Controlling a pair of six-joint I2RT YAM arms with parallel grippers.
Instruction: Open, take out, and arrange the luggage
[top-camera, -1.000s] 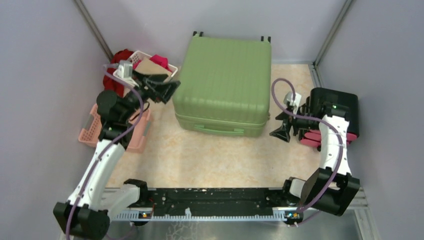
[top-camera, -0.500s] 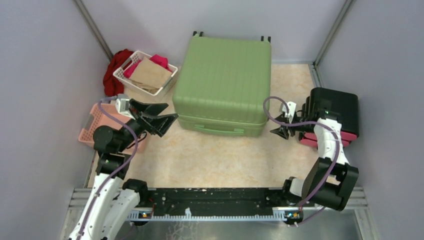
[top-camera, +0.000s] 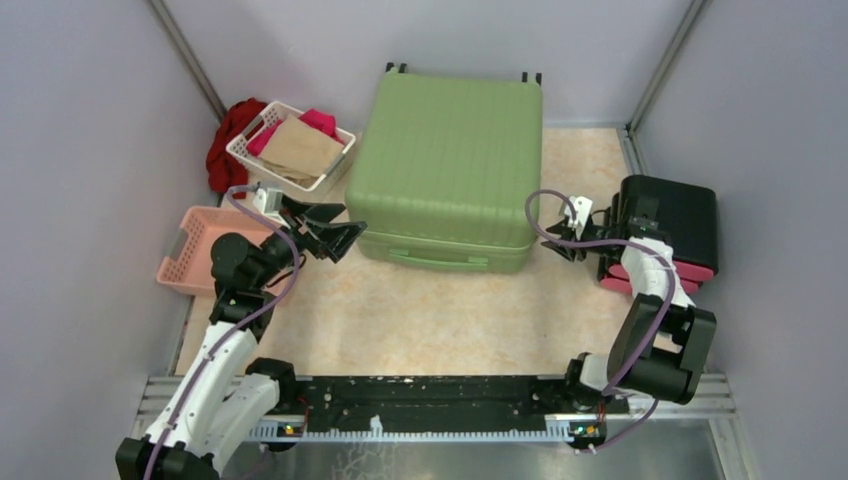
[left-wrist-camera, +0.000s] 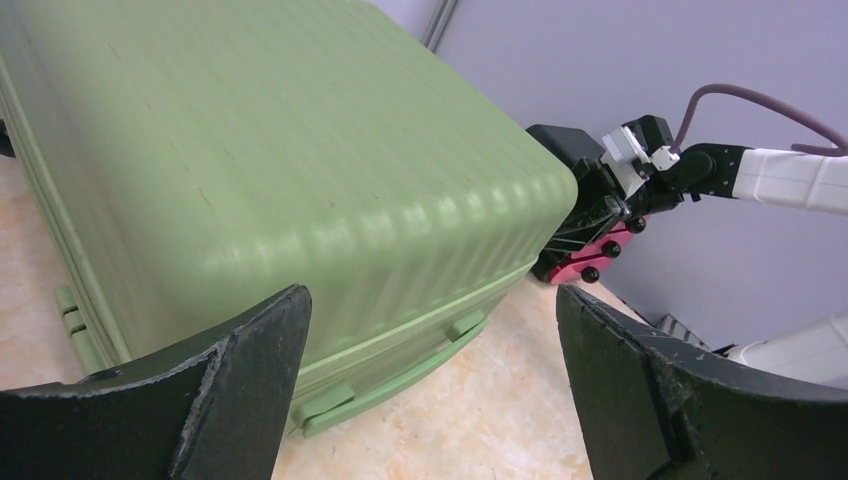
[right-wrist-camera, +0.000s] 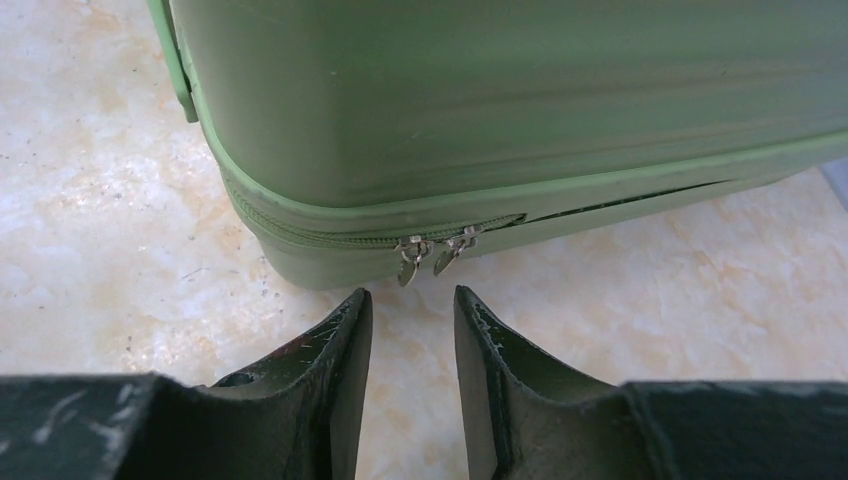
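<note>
The right end effector has its fingers close together with a thin gap, pinching nothing, just short of two zipper pulls on the luggage. Only the right wrist view shows these pulls. The left end effector is spread wide before the ribbed lid. From above, the luggage lies flat at upper centre on the surface. At upper left, a white basket holds tan and pink cloth.

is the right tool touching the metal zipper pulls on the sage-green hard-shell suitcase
Apart. The right wrist view shows the right tool just short of the metal zipper pulls on the sage-green hard-shell suitcase, a narrow gap showing between.
</note>
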